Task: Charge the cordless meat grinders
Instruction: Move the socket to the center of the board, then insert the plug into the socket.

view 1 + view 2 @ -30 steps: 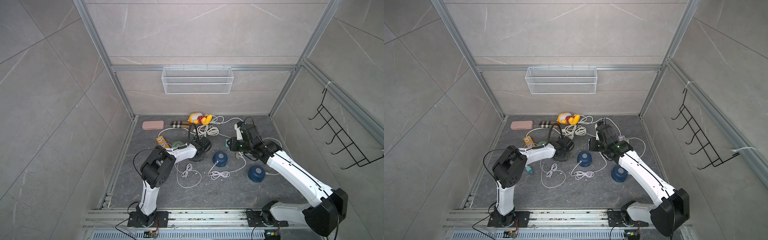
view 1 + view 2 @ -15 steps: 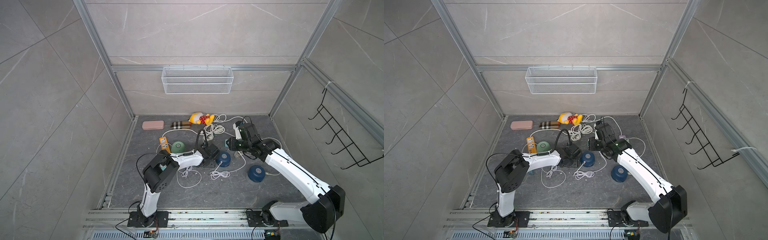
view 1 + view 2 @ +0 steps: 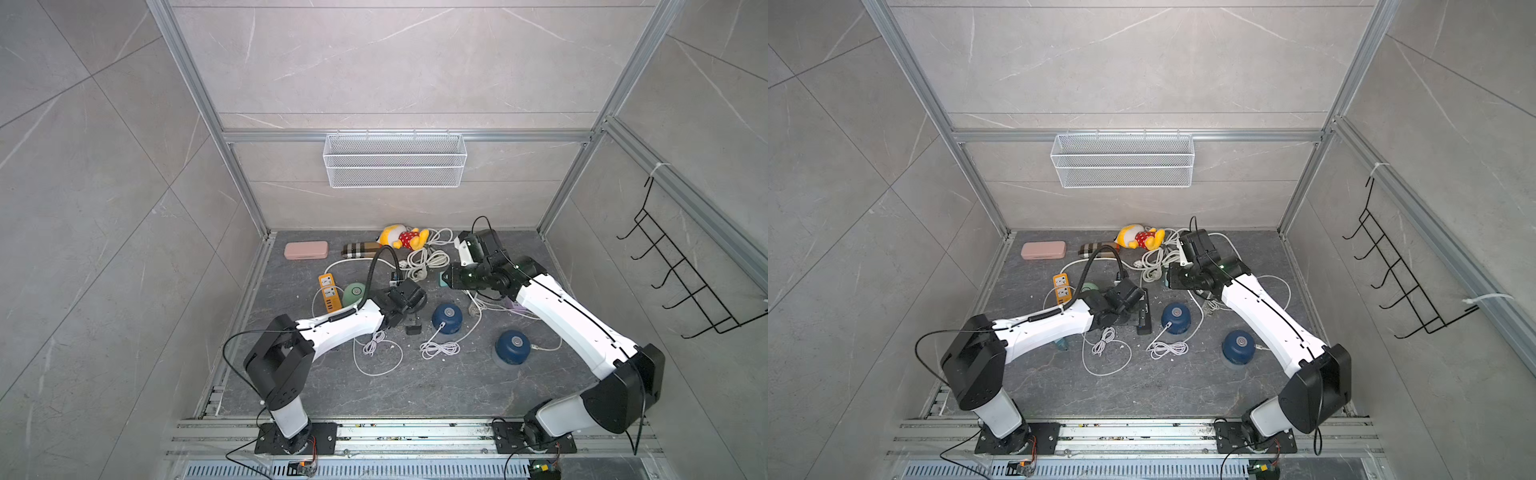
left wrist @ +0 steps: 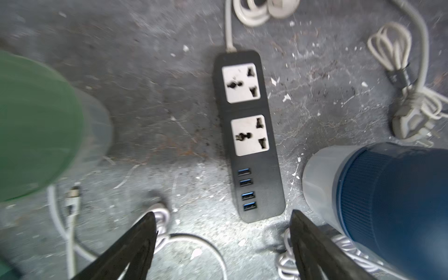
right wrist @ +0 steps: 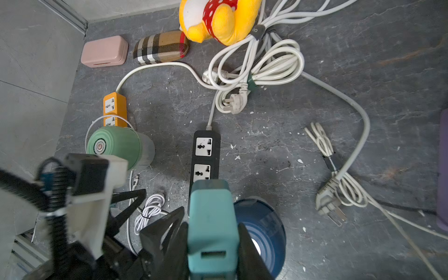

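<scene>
Hovering at the USB end of the black power strip (image 4: 249,135), left gripper (image 4: 221,215) spread wide, holding nothing; right gripper (image 5: 211,232) clamped on teal adapter (image 5: 211,206) near the strip; mint grinder (image 5: 116,145) and blue grinder (image 3: 446,316) flank the strip, bare floor (image 4: 157,109) either side; second blue grinder (image 3: 513,347) well apart; USB ports (image 4: 247,188) readable in left wrist view only, top left view hides much of the strip under the left arm (image 3: 345,326); wire basket (image 3: 395,166) on back wall.

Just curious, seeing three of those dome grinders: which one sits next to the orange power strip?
The mint green grinder, right beside the orange power strip. Both dark blue grinders stand farther off.
</scene>
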Controlling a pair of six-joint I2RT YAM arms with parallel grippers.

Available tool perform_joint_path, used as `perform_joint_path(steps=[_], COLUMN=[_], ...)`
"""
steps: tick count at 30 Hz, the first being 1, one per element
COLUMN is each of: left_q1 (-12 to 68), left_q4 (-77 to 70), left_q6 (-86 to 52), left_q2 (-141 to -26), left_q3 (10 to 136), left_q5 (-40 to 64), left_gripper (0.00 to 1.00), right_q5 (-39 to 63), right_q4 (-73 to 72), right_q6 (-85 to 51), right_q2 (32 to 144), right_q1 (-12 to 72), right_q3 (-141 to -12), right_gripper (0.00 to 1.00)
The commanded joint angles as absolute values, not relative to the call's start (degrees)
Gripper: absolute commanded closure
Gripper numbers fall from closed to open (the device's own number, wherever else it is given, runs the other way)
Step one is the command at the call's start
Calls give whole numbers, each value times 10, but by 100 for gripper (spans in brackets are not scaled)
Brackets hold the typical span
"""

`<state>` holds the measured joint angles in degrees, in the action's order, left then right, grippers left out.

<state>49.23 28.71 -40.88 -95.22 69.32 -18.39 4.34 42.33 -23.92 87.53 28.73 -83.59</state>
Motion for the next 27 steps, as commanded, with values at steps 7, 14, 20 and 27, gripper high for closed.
perform_joint_path(steps=[7,14,20,27], left_q1=[433,381,371,347], left_q4=[229,199,175,164], left_q6=[-356,-361,-367,-364], left_q2=[-758,-711,-681,-666], left_q3=[592,520,468,448], left_q5=[-216,-160,-142,-119], left_gripper=[1,0,0,0], right_q5=[-27,-83,-83,-80], right_q4=[527,593,604,589], right_q6=[-243,-255,-252,-259], right_q2=[1019,1137,1178,1211], right_q1=[380,410,409,407], right_q3=[-974,-1080,-1089,-1075], right_gripper=[100,100,100,100])
